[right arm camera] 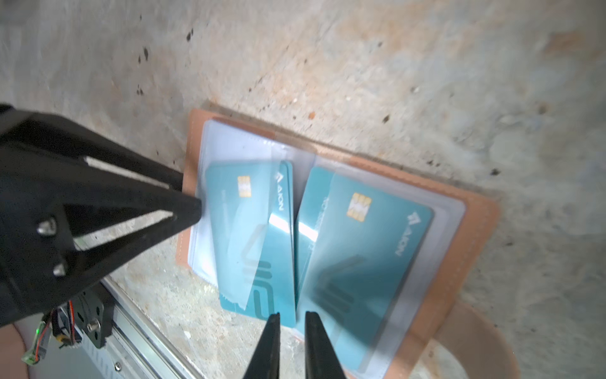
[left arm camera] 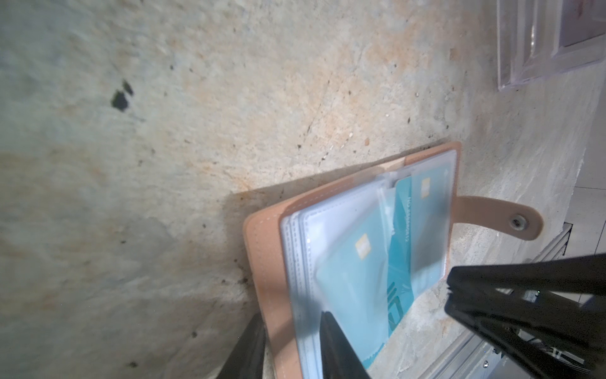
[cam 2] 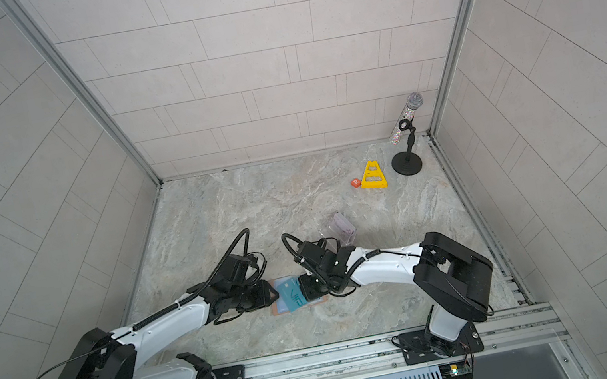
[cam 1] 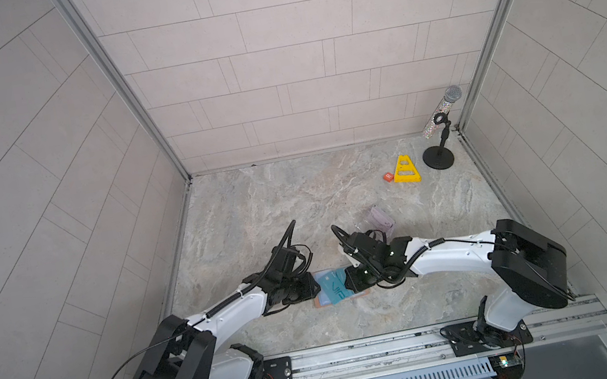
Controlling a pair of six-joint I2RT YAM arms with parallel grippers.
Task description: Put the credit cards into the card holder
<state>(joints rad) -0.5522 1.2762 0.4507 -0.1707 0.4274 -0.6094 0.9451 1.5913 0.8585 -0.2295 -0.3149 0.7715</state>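
Right tool [right arm camera: 292, 316], jaws slightly parted, is sitting at the free end of the teal VIP card [right arm camera: 262, 236], whose long axis is running straight ahead into the card holder [right arm camera: 478, 236] open on the surface [right arm camera: 393, 82]; left tool [left arm camera: 293, 315] is pinching its left edge.

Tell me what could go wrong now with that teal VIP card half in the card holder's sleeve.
1. The teal plastic VIP card lies askew, only partly under its clear plastic sleeve, overhanging the tan-pink leather card holder. The right claw, jaws slightly apart at its end, may push it crooked and jam it.
2. The left claw pinches the holder's edge. If that slips, the pages could flop over.
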